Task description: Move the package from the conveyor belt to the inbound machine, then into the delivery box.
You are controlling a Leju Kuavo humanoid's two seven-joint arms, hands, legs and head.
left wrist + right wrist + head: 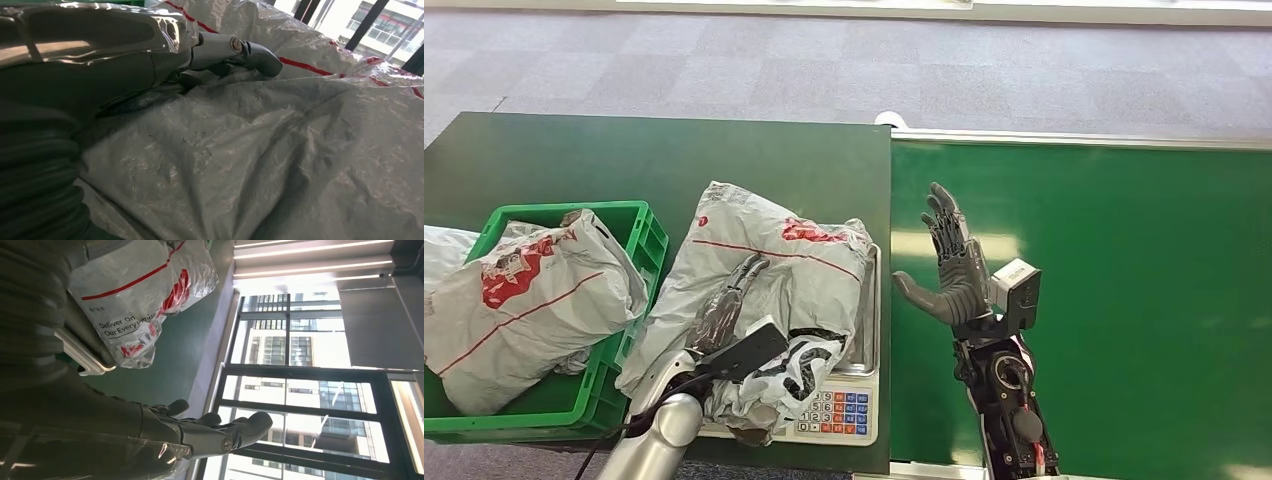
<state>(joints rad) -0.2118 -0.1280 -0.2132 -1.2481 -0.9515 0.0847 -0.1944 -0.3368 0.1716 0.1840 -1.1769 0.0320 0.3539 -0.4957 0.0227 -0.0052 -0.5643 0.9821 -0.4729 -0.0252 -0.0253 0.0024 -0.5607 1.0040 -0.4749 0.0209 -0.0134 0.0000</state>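
Resting flat, my left hand (729,300) presses the grey package (774,270) lying on the scale (849,410); whether it grips, I cannot tell. Beside it, a green crate (639,225) holds another package (524,290). Right hand (954,270) hovers, fingers spread, over the conveyor belt (1124,300).

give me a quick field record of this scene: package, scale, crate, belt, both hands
package: grey courier bag lying on the scale
scale: weighing scale with keypad, on the dark green table
crate: green crate holding another grey courier bag
belt: green conveyor belt
left hand: left hand rests on top of the package
right hand: right hand open, fingers spread, over the belt
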